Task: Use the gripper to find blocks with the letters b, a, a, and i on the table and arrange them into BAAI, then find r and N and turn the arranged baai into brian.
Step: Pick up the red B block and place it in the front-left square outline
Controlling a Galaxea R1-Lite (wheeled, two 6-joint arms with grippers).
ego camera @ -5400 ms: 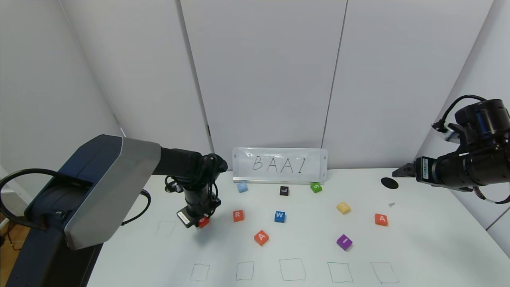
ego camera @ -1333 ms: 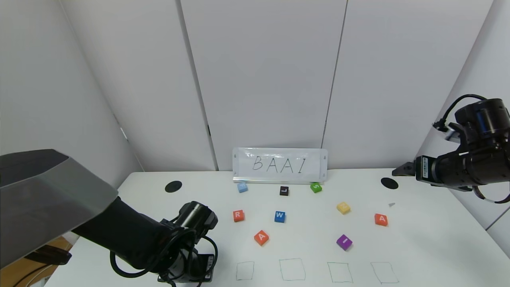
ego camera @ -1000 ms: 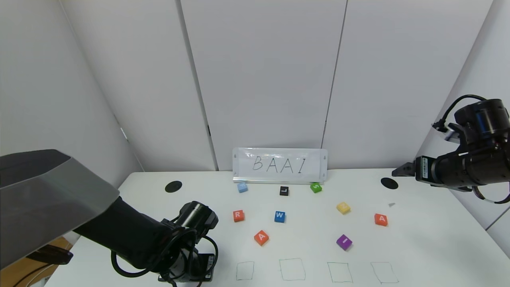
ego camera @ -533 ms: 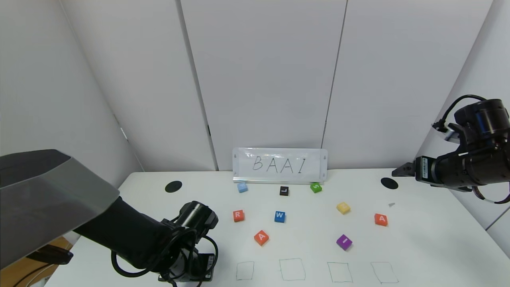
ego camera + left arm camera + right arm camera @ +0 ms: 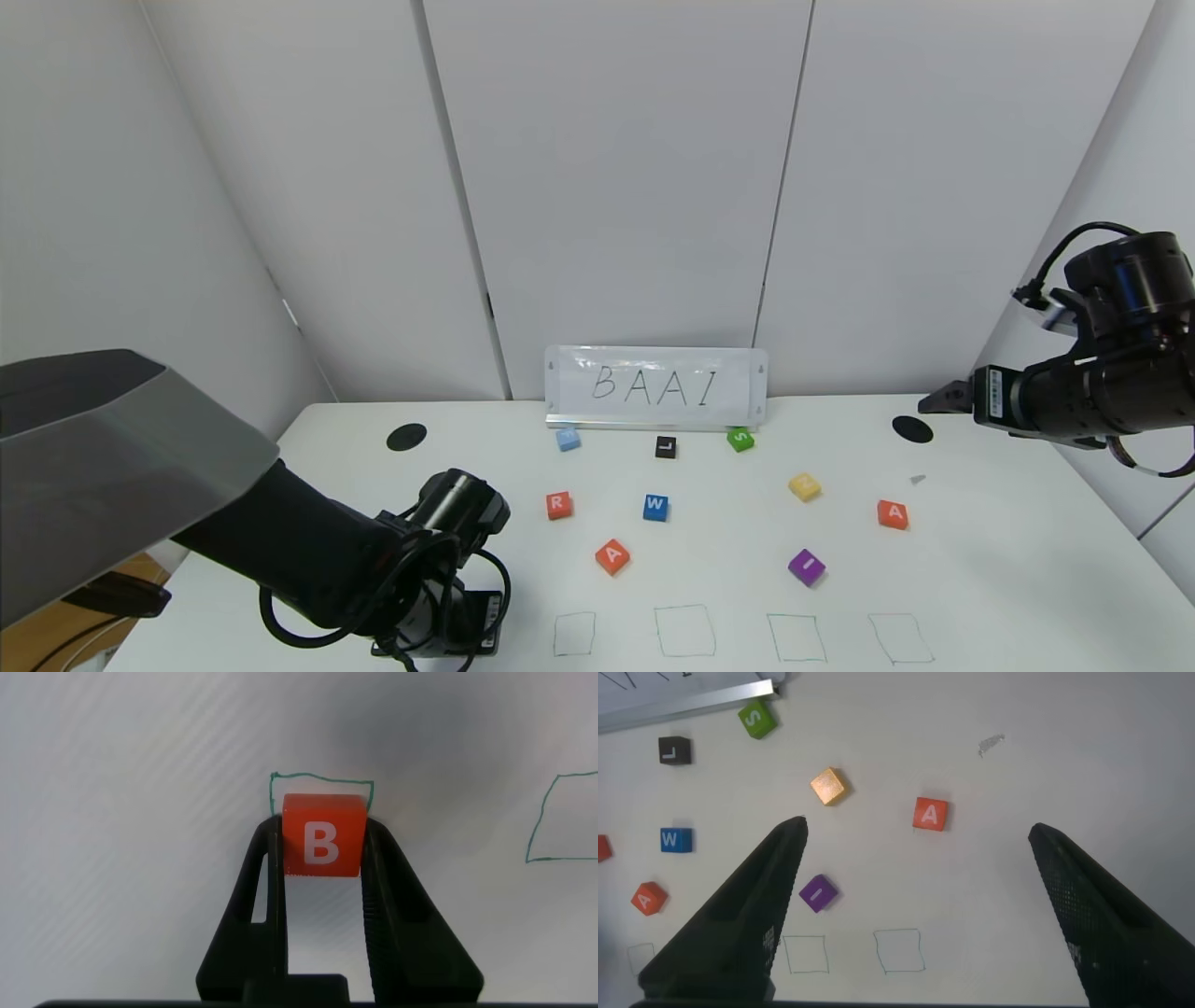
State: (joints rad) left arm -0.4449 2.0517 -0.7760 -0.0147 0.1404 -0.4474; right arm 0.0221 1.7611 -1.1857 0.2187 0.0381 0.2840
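Left gripper (image 5: 322, 854) was clamped on the B block (image 5: 322, 835), held low over the leftmost green square (image 5: 321, 777) at the table's (image 5: 980, 560) near edge. R (image 5: 558, 505), A (image 5: 612, 556), I (image 5: 807, 567), A (image 5: 892, 513) were scattered mid-table. Right gripper (image 5: 915, 873) was parked high at the far right, jaws wide open.

smooth matt white table (image 5: 1008, 560), matt black plastic tool (image 5: 322, 849).

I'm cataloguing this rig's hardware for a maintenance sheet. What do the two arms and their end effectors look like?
Both arms are black with round joint housings and looped black cables. The left arm has a large grey and dark blue shell near the shoulder. The left end effector has slim black fingers, one ribbed inside. The right end effector has broad, black, tapering fingers, and a white label sits on its wrist.
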